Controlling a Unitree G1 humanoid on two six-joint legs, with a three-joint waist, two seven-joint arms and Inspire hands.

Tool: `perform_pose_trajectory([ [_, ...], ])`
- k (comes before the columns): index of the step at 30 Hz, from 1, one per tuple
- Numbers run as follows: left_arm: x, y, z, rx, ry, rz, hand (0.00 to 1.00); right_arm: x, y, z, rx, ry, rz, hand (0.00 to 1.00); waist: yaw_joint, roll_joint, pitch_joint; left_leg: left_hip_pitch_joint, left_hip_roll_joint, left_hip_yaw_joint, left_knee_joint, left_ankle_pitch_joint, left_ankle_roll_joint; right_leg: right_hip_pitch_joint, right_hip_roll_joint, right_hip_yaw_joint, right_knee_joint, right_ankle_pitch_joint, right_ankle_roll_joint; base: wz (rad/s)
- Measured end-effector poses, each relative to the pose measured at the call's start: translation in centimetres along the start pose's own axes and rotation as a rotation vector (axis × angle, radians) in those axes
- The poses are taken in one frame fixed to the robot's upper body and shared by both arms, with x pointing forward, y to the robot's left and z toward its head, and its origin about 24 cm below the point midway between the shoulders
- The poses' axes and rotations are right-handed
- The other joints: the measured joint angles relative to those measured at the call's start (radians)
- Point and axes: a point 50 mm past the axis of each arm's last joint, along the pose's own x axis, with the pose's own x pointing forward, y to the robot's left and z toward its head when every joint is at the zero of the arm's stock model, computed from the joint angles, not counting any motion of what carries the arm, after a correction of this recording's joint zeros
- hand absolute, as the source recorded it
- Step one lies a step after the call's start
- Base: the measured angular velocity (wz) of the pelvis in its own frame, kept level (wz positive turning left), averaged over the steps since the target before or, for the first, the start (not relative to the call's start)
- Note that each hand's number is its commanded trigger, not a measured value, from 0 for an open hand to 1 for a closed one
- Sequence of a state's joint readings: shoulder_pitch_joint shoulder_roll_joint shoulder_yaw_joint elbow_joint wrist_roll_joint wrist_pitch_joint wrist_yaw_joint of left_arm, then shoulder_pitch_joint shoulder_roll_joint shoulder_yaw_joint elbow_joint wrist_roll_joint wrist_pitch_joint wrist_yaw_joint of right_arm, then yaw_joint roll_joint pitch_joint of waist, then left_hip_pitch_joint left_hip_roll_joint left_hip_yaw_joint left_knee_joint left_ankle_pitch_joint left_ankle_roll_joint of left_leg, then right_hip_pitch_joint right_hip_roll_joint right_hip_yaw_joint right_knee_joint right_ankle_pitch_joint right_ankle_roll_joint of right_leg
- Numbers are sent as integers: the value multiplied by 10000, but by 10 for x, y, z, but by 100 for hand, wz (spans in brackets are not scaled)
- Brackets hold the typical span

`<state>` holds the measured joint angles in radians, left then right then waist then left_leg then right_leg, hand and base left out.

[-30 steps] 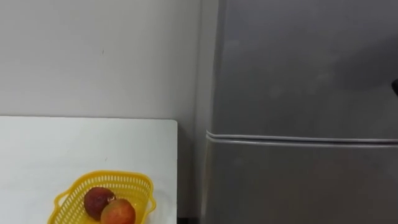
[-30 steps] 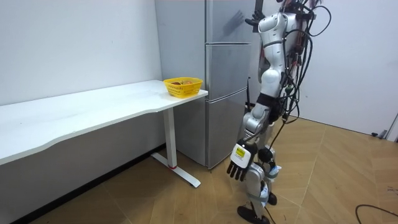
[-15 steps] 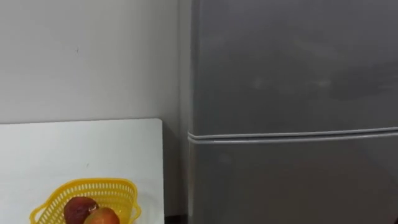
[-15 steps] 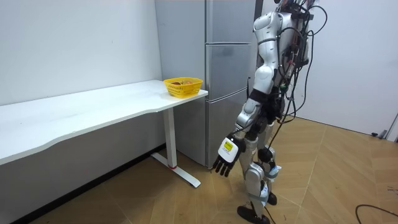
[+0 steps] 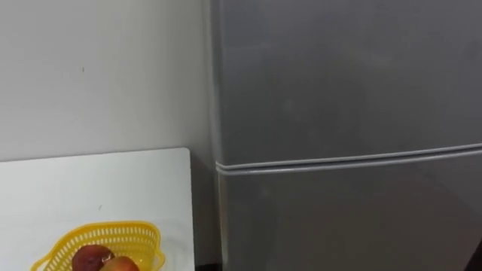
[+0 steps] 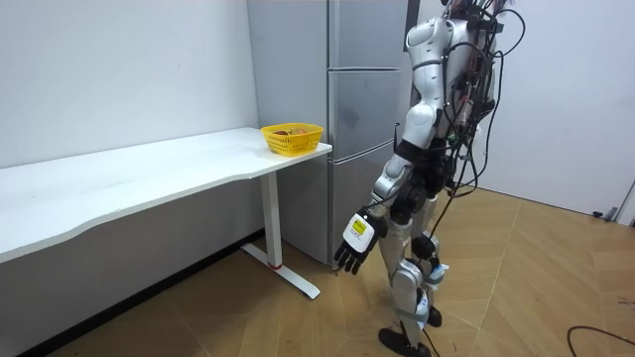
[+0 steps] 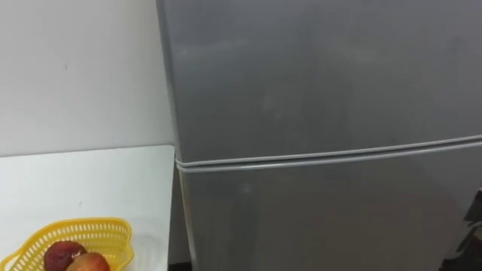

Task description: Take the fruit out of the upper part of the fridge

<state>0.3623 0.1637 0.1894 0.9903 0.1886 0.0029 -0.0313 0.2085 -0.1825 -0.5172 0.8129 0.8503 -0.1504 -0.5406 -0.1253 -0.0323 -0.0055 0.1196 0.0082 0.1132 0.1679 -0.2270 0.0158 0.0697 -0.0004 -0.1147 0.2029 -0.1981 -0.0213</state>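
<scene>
Robot stands upright on the wood-pattern floor, close in front of the fridge and facing it. Left hand hangs low beside its leg, clear of table and fridge, fingers loosely spread, nothing in it. Right hand: just a dark sliver at the right edge of the right eye view, level w/ the middle door; can't tell how it's set.

Next out is the table: long white top w/ a wavy front edge. It runs along the wall on the room view's left, w/ a white leg near the fridge end. Top is bare apart from a yellow basket at the fridge end, near the corner. In the basket are a dark red fruit and an orange-red fruit, side by side, touching. A narrow dark gap lies btwn table end and fridge side.

Fridge is plain grey w/ three doors, one over another, and two pale seams btwn them. All three doors are shut flush, so the upper compartment's contents are hidden behind the shut upper door, straight ahead of the head cam.

Farthest is the plain white wall behind table and fridge.
</scene>
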Motion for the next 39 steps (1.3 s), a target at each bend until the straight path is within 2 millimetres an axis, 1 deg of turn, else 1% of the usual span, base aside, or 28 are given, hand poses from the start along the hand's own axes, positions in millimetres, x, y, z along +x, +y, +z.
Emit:
perform_pose_trajectory([
  [2, 0, -4, -2, 119, 111, -146, 0, -1, -11, -24, -638, 741, -321, 0, 151, 44, 5, 37, 5, 27, -2, 0, 0, 22, 8, 79, -8, -1, 0, -12],
  [5, 0, -10, -3, 166, 162, -301, 0, -3, -21, -43, -1212, 1449, -445, 0, 145, 83, 25, 70, -17, 18, -15, 0, 0, 81, -13, 50, -20, -41, 11, 1],
  [8, 0, -12, -4, 185, 314, -368, 0, -4, -29, -57, -2037, 1943, -400, 0, 210, 124, 54, 165, -20, 31, -32, 0, 0, 128, -33, 20, -69, -75, 18, 5],
  [12, 0, -14, -6, 164, 500, -463, 0, -5, -40, -71, -3122, 2476, -166, 0, 209, 128, 53, 181, -37, -79, -29, -1, 0, 189, -109, -132, -163, -79, 21, 8],
  [15, 0, -15, -7, 143, 608, -589, 0, -9, -49, -84, -4313, 3128, 302, 0, 257, 147, 53, 122, -55, -232, -29, -1, 0, 188, -128, -250, -191, -81, 26, 13],
  [17, -1, -13, -14, -82, 1036, -568, 0, -12, -60, -95, -5274, 3855, 805, 0, 315, 155, 53, 150, -57, -342, -27, -1, 0, 278, -120, -275, -222, -81, 25, 5],
  [18, -1, -13, -15, -83, 1150, -591, 0, -13, -62, -97, -5496, 4042, 923, 0, 337, 156, 53, 156, -59, -350, -21, -1, 0, 299, -121, -283, -242, -82, 25, 7],
  [20, -2, -14, -20, 185, 1559, -766, 0, -17, -69, -105, -6592, 4720, 1532, 0, 549, 175, 52, 224, -66, -378, -18, -1, 0, 404, -121, -318, -310, -80, 26, 6],
  [21, -2, -14, -21, 239, 1641, -803, 0, -17, -71, -107, -6978, 4841, 1714, 0, 589, 177, 55, 243, -65, -371, -18, -1, 0, 434, -123, -335, -324, -80, 26, 3],
  [22, -3, -15, -23, 242, 1776, -908, 0, -19, -73, -110, -7716, 5010, 2044, 0, 683, 189, 58, 289, -67, -365, -18, -1, 0, 479, -125, -339, -332, -80, 26, 0],
  [23, -3, -16, -24, 288, 1886, -1004, 0, -20, -72, -112, -8519, 5077, 2404, 0, 774, 191, 58, 323, -68, -382, -17, -1, 0, 528, -129, -353, -337, -80, 27, 0],
  [24, -3, -16, -24, 296, 1896, -1031, 0, -21, -72, -112, -8943, 5078, 2595, 0, 802, 189, 58, 323, -68, -390, -13, -1, 0, 535, -136, -388, -337, -81, 26, 8],
  [26, -2, -18, -23, 378, 1963, -1128, 0, -21, -68, -113, -10659, 4963, 3199, 0, 839, 195, 60, 317, -79, -465, -16, -1, 0, 549, -148, -500, -335, -83, 28, 14],
  [27, -2, -19, -24, 414, 1994, -1157, 0, -20, -67, -112, -11071, 4869, 3350, 0, 871, 196, 61, 320, -80, -470, -14, -1, 0, 566, -152, -524, -333, -83, 28, 8],
  [29, -1, -22, -22, 551, 2085, -1251, 0, -19, -57, -109, -12292, 4488, 3942, 0, 1034, 210, 68, 311, -82, -517, 5, -1, 0, 594, -162, -592, -332, -82, 27, 7],
  [32, 0, -26, -21, 849, 2245, -1457, 0, -19, -47, -108, -13520, 4045, 4404, 0, 1112, 232, 73, 277, -83, -596, 21, -1, 0, 596, -162, -655, -324, -86, 28, 10],
  [35, 0, -31, -22, 978, 2389, -1771, 0, -20, -36, -107, -13895, 3693, 4718, 0, 1150, 270, 77, 243, -82, -625, 44, -1, -1, 596, -163, -689, -332, -89, 24, 3],
  [39, 0, -33, -23, 979, 2489, -2005, 0, -21, -33, -108, -14138, 3502, 4941, 0, 1313, 293, 75, 242, -81, -625, 45, -1, -1, 628, -172, -759, -368, -89, 23, 1],
])
